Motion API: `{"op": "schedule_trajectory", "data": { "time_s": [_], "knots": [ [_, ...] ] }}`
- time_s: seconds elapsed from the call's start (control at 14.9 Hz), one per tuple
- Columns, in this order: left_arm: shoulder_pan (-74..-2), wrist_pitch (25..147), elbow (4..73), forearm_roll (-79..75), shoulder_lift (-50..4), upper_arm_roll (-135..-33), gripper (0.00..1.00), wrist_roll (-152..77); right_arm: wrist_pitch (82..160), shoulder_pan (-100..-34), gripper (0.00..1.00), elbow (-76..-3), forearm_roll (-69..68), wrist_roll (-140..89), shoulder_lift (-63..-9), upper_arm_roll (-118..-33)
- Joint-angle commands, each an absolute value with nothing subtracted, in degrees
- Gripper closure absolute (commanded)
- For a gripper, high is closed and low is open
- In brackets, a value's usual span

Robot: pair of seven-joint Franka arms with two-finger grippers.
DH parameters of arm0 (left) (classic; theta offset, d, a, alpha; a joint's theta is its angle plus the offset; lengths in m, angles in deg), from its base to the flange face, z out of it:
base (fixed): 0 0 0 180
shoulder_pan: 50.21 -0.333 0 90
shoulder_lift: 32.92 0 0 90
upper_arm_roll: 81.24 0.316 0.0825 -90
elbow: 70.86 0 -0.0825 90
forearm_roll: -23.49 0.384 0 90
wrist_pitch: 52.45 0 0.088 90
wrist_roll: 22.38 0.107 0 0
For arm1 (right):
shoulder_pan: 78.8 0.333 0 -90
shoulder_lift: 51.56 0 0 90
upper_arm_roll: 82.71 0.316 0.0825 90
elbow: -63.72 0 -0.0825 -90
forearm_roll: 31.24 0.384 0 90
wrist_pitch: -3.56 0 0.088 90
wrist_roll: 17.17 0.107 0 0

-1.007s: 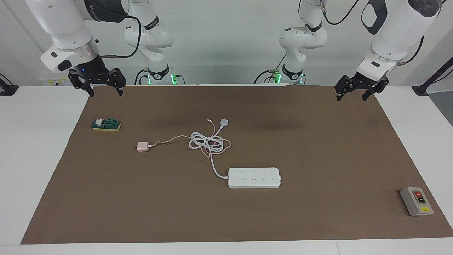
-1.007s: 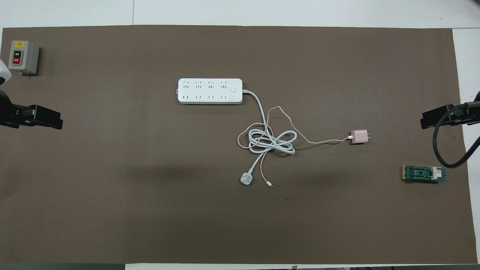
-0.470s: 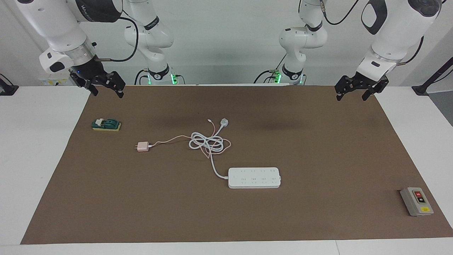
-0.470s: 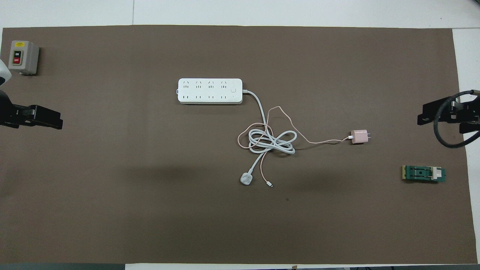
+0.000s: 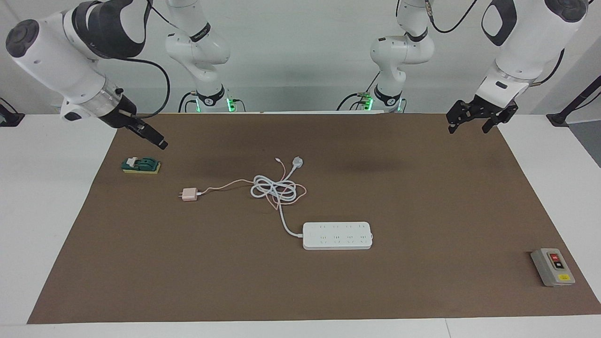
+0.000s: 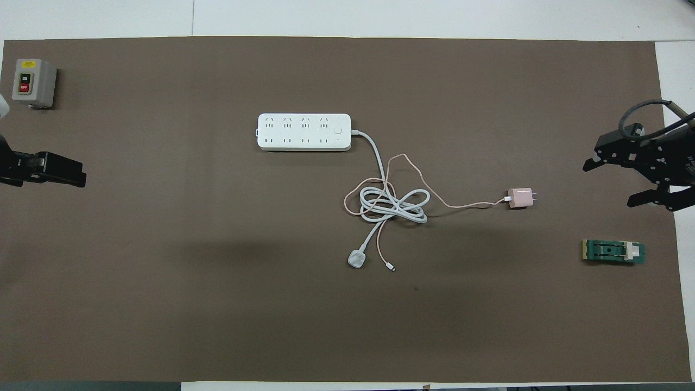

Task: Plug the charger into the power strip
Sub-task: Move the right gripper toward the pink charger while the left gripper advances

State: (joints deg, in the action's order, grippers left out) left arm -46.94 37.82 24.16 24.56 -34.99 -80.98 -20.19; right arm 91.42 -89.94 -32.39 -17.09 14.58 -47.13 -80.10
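The pale pink charger [image 5: 189,194] [image 6: 520,197] lies on the brown mat, prongs pointing toward the right arm's end. Its thin pink cable runs into a tangle [image 5: 274,188] [image 6: 391,203] with the thick white cord of the power strip [image 5: 337,235] [image 6: 304,132]. The strip lies flat, farther from the robots than the tangle. My right gripper [image 5: 157,141] [image 6: 611,184] hangs open in the air over the mat's end, beside the charger and apart from it. My left gripper [image 5: 469,126] [image 6: 79,176] waits open over the other end of the mat. Neither holds anything.
A green block [image 5: 141,165] [image 6: 613,252] sits on the mat under the right gripper's side. A grey box with a red and black switch and a yellow label [image 5: 552,266] [image 6: 33,82] stands at the left arm's end. The cord's white round plug [image 5: 297,162] [image 6: 357,259] lies nearer the robots than the tangle.
The right arm has swung and turned its wrist, bringing its open gripper lower and farther out over the mat toward the charger. The left arm has barely moved.
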Motion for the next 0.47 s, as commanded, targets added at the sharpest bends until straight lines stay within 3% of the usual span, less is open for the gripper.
{"op": "schedule_trajectory", "data": {
  "time_s": [0.0,0.4],
  "knots": [
    [-46.43,37.91,25.73,25.6,-36.35,-81.07,0.0,-19.66,91.19,-92.33,0.0,-32.17,-11.84,22.18,-43.93,-79.46],
    [-47.13,37.9,25.65,25.6,-36.35,-80.98,0.0,-19.66,92.07,-95.23,0.0,-32.78,-3.3,28.71,-37.6,-79.46]
  ]
}}
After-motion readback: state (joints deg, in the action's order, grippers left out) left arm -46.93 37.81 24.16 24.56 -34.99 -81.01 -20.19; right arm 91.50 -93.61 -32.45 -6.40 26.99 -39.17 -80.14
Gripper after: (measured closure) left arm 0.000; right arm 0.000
